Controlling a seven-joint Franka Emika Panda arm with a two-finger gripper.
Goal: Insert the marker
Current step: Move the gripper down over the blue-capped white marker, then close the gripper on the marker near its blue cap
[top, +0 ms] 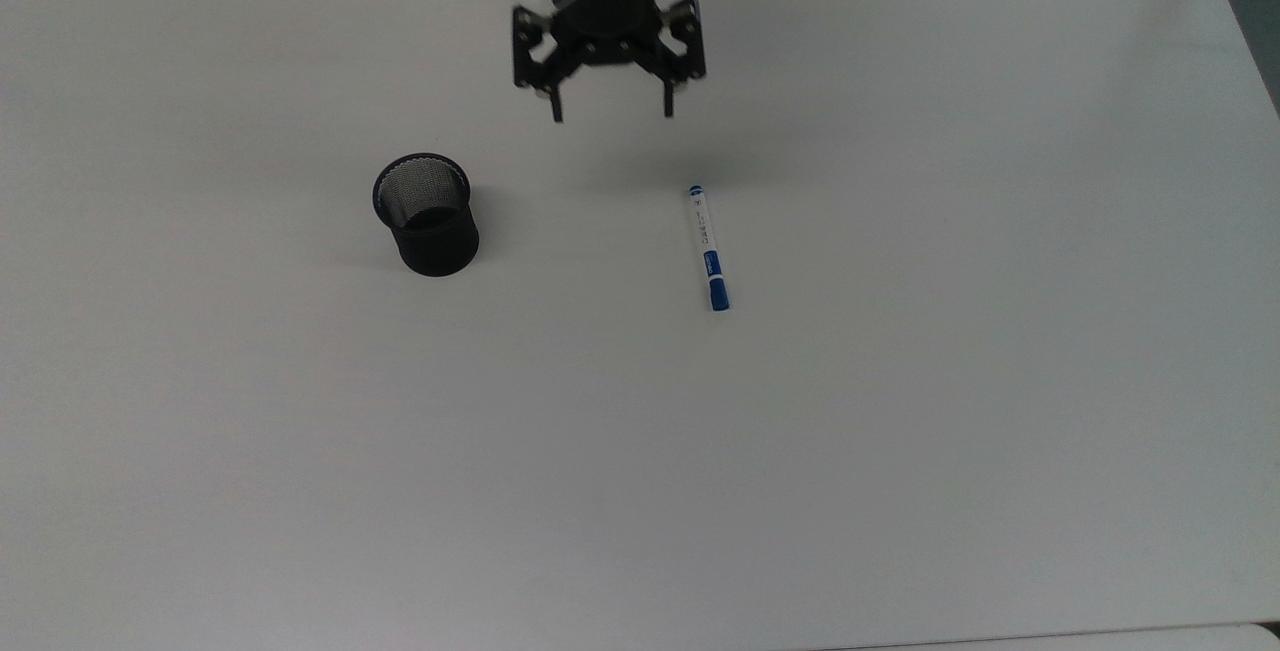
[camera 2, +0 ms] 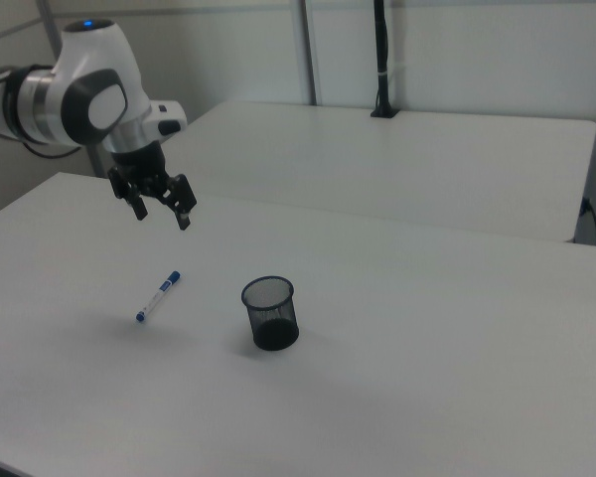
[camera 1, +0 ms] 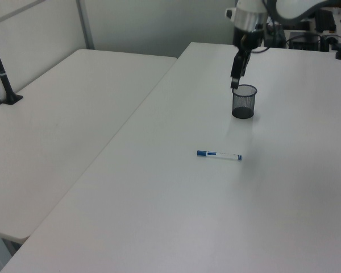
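Gripper (top: 612,114) up in air, jaws spread wide, holding nothing. Marker (top: 709,248) flat on counter (top: 900,431), well apart from cup (top: 427,215).

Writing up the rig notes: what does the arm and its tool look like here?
The arm has glossy white rounded shells with dark grey joint covers and a small blue light on top of one joint. The tool is black: a skeletal frame with angled struts under a white wrist housing, ending in two thin black fingers. Dark cables run behind the base in the left view. No markings legible.
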